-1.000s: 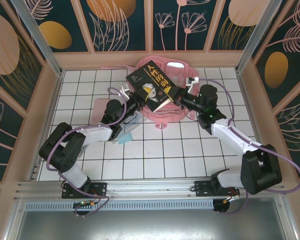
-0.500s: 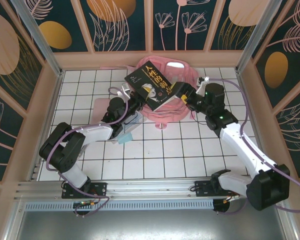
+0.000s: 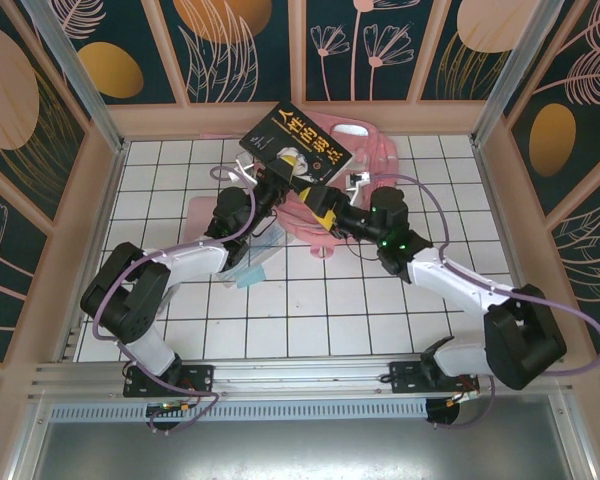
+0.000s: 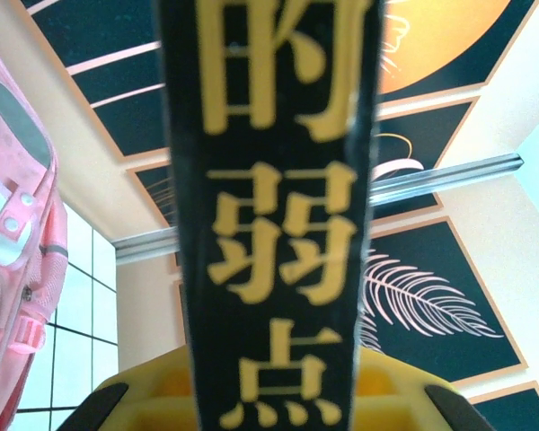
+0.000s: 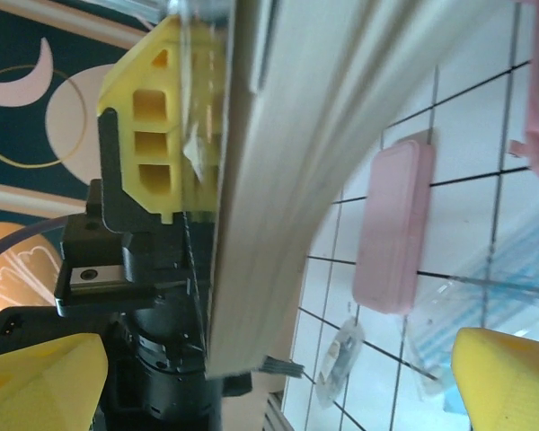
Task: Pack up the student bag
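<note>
Left gripper (image 3: 277, 183): pinches book (image 3: 298, 148) above bag (image 3: 372, 158); right gripper (image 3: 325, 212): gapes wide at book's near edge. Bag: probably soft, floppy, light; best taken by fabric edge.

The black paper book (image 3: 298, 150) has a smooth, shiny cover, and its cream pages (image 5: 287, 162) look matt. The big pink cloth backpack (image 3: 373, 153) looks soft, with a glossy see-through pocket. The flat pink plastic case (image 5: 395, 229) is smooth. The white tiled table (image 3: 280, 320) looks smooth too.
</note>
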`<state>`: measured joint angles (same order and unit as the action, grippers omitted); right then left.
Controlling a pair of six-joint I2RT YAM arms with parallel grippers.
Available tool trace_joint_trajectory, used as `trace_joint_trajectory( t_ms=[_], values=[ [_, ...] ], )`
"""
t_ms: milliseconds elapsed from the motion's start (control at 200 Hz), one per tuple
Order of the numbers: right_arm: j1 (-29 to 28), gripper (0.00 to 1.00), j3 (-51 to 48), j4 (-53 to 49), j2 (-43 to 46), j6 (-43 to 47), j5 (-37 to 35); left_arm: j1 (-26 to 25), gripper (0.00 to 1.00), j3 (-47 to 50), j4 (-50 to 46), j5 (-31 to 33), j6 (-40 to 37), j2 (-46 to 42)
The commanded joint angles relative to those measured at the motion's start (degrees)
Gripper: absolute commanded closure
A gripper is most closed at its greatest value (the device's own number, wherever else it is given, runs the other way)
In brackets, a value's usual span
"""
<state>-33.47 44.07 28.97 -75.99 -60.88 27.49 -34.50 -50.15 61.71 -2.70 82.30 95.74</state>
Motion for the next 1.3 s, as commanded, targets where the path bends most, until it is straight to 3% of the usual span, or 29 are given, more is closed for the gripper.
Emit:
trace_joint_trajectory(
  t_ms=[0, 110, 220, 275, 430, 510, 555, 705, 735, 791, 866, 1026, 1171, 1296],
  values=[
    [-0.38, 0.02, 1.73, 10.53, -2.75, -1.67, -0.31, -0.37, 1.00, 0.07, 6.89, -0.99, 1.34, -1.44],
    [-0.45, 0.08, 1.85, 14.28, -4.28, -1.87, -3.33, -0.49, 1.00, 1.98, 6.91, -0.82, 2.20, -2.94],
    [-0.45, 0.28, 3.30, 14.90, -5.36, -0.46, -5.98, -0.85, 1.00, 3.65, 6.37, -0.57, 2.43, -4.15],
    [-0.39, 0.44, 4.41, 14.55, -6.12, 0.20, -6.83, -0.84, 1.00, 4.32, 6.30, -0.51, 2.92, -4.42],
    [-0.15, 0.65, 6.06, 16.31, -8.83, -0.19, -7.64, -0.87, 1.00, 5.16, 7.37, -0.96, 3.92, -4.17],
    [0.49, 0.82, 6.75, 16.09, -9.69, -0.46, -6.73, -0.84, 1.00, 5.15, 7.11, -1.51, 3.93, -3.99],
    [1.06, 1.00, 6.90, 15.36, -9.70, -0.23, -6.55, -0.92, 1.00, 5.32, 6.92, -1.65, 3.91, -4.05],
    [3.78, 1.00, 5.68, 10.74, -6.10, 2.39, -8.05, -0.83, 0.77, 6.81, 5.08, -1.04, 2.53, -4.92],
    [4.54, 1.00, 5.50, 9.36, -5.11, 3.37, -8.14, -0.84, 0.64, 6.86, 4.28, -1.14, 1.92, -5.17],
    [6.16, 1.00, 5.39, 5.72, -3.20, 5.25, -8.24, -0.73, 0.32, 6.28, 0.73, -2.08, -0.29, -5.84],
    [9.09, 1.00, 5.35, -1.08, 0.00, 8.61, -8.45, -0.28, 0.13, 1.63, -11.66, -5.73, -8.60, -6.77],
    [16.52, 1.00, 4.27, -16.18, 7.72, 16.33, -9.20, -0.30, 0.11, -11.75, -44.49, -8.36, -38.84, -6.28],
    [21.64, 1.00, 0.26, -24.85, 15.37, 20.58, -12.47, -0.27, 0.12, -16.57, -59.07, -2.39, -58.59, -5.57],
    [26.83, 1.00, -2.88, -29.48, 20.75, 21.53, -13.00, -0.41, 0.15, -25.73, -72.14, -0.16, -71.39, 0.19]
  ],
)
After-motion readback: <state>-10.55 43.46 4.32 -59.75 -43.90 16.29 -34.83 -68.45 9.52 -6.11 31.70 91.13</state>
